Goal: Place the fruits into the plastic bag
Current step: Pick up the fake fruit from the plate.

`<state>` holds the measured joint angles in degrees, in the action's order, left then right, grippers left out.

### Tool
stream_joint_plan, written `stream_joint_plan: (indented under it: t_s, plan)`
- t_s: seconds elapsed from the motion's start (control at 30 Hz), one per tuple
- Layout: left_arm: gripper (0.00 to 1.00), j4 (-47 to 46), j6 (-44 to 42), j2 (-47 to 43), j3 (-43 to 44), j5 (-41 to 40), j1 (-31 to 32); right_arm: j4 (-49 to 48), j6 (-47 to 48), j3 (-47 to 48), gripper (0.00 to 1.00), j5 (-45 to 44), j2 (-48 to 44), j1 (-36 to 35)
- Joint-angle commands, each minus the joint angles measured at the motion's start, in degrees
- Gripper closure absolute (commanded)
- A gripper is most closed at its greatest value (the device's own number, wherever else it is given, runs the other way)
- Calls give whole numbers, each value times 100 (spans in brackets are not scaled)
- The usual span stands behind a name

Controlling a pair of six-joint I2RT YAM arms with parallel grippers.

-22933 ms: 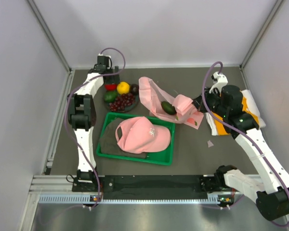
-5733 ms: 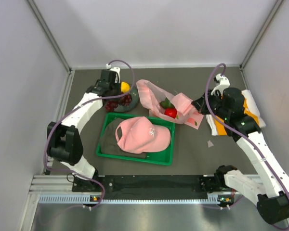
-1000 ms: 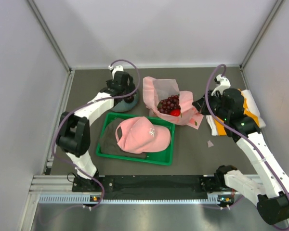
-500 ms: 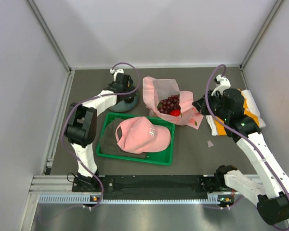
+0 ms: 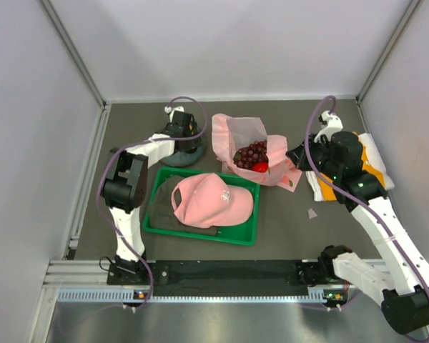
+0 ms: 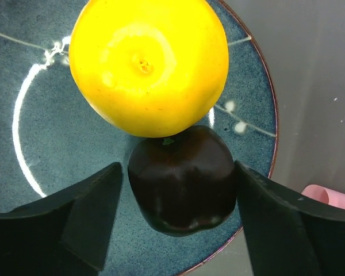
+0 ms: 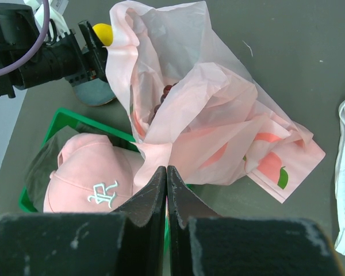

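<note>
Left gripper (image 6: 177, 175), jaws apart, straddles a dark fruit (image 6: 181, 192) touching a citrus (image 6: 148, 63) on a blue plate (image 6: 34, 144). A pink cap (image 7: 86, 169) stitched with a white "R" monogram lies in a green tray (image 5: 200, 236). Grapes (image 5: 252, 152) and a red fruit (image 5: 261, 167) sit in the peach-printed bag (image 7: 218, 115), its edge clear of the closed right gripper (image 7: 167, 171).

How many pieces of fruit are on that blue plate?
2: a yellow citrus near the middle of the plate, and a dark round fruit touching it, between the open jaws. The jaws cover part of the plate; more may be hidden.
</note>
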<state>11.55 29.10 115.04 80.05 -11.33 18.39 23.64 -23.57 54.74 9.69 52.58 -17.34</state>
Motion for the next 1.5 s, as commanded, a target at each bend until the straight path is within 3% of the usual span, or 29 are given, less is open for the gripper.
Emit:
stream_joint_plan:
  t_s: [0.0, 0.07, 0.3, 0.43, 1.2, 1.47]
  plan:
    - [21, -188, 34, 53, 195, 113, -38, -149, 81, 10, 100, -55, -116, 29]
    - [23, -154, -1, 97, 247, 140, -46, -140, 81, 10, 100, -47, -116, 29]
    - [50, 22, -1, -8, 230, 202, -55, -123, 81, 19, 100, -64, -116, 38]
    - [54, 84, -1, -157, 99, 245, -55, -131, 81, 28, 100, -64, -116, 38]
    - [60, 269, -264, -2020, -745, 773, -29, -123, 63, 36, 100, -64, -116, 29]
    - [60, 356, -572, -2705, -772, 1386, -29, -105, 37, 72, 100, -99, -116, 38]
